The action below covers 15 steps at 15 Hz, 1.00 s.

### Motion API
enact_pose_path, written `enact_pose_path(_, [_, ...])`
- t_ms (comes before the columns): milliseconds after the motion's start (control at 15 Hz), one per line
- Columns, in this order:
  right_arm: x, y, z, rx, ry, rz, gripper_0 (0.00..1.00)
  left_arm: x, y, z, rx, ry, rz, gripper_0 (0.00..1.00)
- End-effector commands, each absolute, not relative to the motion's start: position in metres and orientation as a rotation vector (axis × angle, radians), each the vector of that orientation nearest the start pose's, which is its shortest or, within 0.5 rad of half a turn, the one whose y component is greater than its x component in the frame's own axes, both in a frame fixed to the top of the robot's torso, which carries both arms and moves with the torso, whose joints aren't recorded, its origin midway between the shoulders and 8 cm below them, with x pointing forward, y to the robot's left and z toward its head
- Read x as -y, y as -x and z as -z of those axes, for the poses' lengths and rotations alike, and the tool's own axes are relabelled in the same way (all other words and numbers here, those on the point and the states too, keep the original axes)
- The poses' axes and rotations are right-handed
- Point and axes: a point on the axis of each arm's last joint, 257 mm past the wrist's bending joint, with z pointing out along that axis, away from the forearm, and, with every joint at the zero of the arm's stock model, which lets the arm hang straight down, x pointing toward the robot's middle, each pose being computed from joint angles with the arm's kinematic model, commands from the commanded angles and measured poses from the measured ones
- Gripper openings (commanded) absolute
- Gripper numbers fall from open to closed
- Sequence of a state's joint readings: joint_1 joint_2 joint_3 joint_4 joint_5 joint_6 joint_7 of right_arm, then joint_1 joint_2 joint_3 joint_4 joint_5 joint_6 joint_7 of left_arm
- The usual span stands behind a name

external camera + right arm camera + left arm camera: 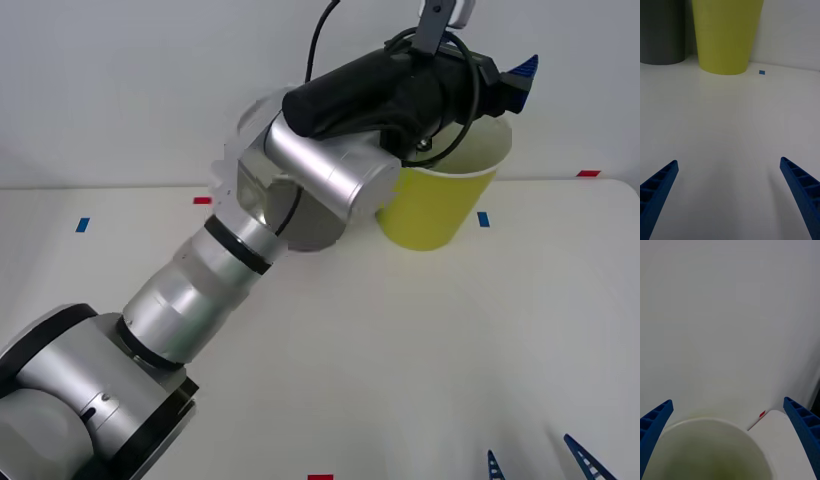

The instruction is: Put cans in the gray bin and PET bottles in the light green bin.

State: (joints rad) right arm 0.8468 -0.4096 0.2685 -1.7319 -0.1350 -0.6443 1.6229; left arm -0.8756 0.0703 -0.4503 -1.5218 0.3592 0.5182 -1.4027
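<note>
We're seeing the green bin (437, 205) standing upright, left hand (515, 80) hovering over its mouth, fingers wide, empty. Gray bin (662, 32) mostly hidden behind the arm. Right hand (540, 465) sitting low, wide open.

One gray bin (660, 32), one light green bin (440, 200)

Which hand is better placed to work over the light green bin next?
Left. The left hand hangs open above the light green bin, its wrist view looking into the pale inside. The right hand is open, low over the table, well short of the bin.
</note>
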Motion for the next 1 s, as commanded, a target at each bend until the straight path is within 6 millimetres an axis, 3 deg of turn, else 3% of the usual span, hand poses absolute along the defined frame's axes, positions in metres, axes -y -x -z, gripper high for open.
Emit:
enact_pose_path(67, [0.264,-0.236,0.329,-1.653,0.214,0.006,0.95,0.116,-0.545,-0.017,-1.442,-0.594,0.555,1.0])
enact_pose_path(333, [0.264,-0.236,0.329,-1.653,0.214,0.006,0.95,0.063,-0.531,0.009,-1.451,-0.549,0.501,1.0])
enact_pose_path(467, [0.264,-0.236,0.329,-1.653,0.214,0.006,0.95,0.04,-0.523,0.013,-1.448,-0.52,0.484,1.0])
enact_pose_path(733, [0.264,-0.236,0.329,-1.653,0.214,0.006,0.95,-0.005,-0.474,0.035,-1.46,-0.472,0.473,1.0])
enact_pose_path(1000, [0.264,-0.236,0.329,-1.653,0.214,0.006,0.95,-0.028,-0.438,0.05,-1.473,-0.391,0.47,1.0])
